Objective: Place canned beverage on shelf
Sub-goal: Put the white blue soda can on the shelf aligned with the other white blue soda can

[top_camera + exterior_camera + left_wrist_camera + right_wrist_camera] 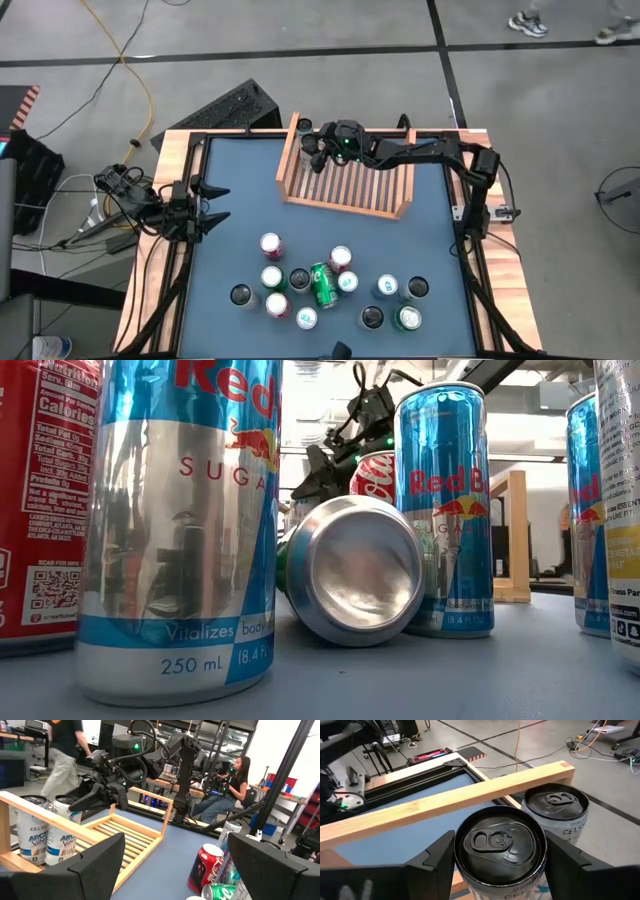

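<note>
The wooden shelf (pixel 345 185) lies on the far half of the table, slatted base up. My right gripper (pixel 318 150) reaches in from the table's right to the shelf's far left corner. It is shut on a white can with a black top (pixel 500 845), which also shows in the left wrist view as a white can (pixel 60 840). A second white Celsius can (pixel 557 810) stands upright just beside it in that corner. My left gripper (pixel 215 205) waits open at the table's left edge, touching nothing. My right gripper pinches the can's upper side wall (pixel 457 865) between its two fingers, one on each side just under the rim. The fingers come nearly level from the table's right, slanting a little down. The can stands upright; its base shows below the shelf's side rail (pixel 30 862).
Several upright cans stand grouped on the near half of the table (pixel 300 300), with a green can (pixel 323 285) lying on its side among them. The shelf's right part (pixel 385 185) holds nothing. People (pixel 230 785) are in the room beyond the table.
</note>
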{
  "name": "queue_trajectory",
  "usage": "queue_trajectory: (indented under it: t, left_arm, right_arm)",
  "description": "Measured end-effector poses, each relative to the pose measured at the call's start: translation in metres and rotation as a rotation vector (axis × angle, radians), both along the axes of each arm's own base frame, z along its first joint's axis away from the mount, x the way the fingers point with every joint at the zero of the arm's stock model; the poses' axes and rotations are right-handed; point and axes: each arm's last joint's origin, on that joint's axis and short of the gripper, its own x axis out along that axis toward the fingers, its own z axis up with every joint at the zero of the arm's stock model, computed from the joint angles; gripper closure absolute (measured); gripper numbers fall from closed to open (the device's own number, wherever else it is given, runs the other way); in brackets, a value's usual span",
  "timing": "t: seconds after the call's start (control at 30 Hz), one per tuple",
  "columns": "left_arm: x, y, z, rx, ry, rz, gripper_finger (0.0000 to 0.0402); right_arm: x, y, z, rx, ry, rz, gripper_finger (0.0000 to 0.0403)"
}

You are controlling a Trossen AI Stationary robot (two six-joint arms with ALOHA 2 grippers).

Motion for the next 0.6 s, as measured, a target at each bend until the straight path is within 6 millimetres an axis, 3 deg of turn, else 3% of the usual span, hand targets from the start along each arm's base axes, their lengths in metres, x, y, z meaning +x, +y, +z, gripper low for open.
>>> queue_trajectory:
  t: [0.6]
  left_arm:
    - [0.0, 0.0, 0.0, 0.012, 0.003, -0.001, 0.006]
  right_arm:
    - [0.011, -0.007, -0.02, 0.05, -0.007, 0.035, 0.0169]
